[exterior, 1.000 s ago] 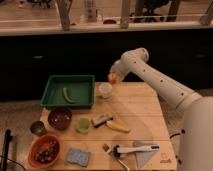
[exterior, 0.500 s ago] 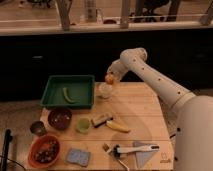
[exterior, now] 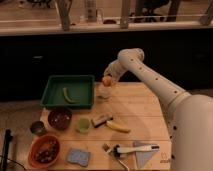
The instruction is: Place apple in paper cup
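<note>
Gripper (exterior: 108,79) closed around the apple (exterior: 106,80), held directly above the paper cup (exterior: 104,92) (beside green tray (exterior: 68,91))

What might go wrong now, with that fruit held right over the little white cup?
The gripper holds the apple just above the paper cup. Dropped off-center, it may hit the rim and roll away. The cup sits near the table's far edge, beside the green tray, so a nudge might tip it.

A single camera looks down from above the near end of the bench (exterior: 145,107), facing the windows; the gripper (exterior: 108,76) hangs at the far edge, mid-distance, jaws toward the bench.
</note>
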Robot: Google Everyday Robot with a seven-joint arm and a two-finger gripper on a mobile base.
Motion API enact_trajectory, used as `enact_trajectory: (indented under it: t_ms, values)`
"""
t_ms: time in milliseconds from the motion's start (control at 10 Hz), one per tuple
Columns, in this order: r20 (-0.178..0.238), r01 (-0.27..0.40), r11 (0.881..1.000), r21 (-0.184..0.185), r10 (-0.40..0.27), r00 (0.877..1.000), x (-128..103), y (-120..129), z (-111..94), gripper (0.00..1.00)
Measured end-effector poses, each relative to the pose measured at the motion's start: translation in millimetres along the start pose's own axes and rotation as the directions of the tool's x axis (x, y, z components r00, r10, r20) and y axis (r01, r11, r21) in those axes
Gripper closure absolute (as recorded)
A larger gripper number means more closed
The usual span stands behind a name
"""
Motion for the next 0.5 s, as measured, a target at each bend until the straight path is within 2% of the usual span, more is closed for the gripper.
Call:
enact_trajectory:
  t_ms: [500]
  values:
    - [0.021, 0.022, 1.0, -0.017, -0.022, 1.0, -9.7, 1.6, 1.3, 1.0]
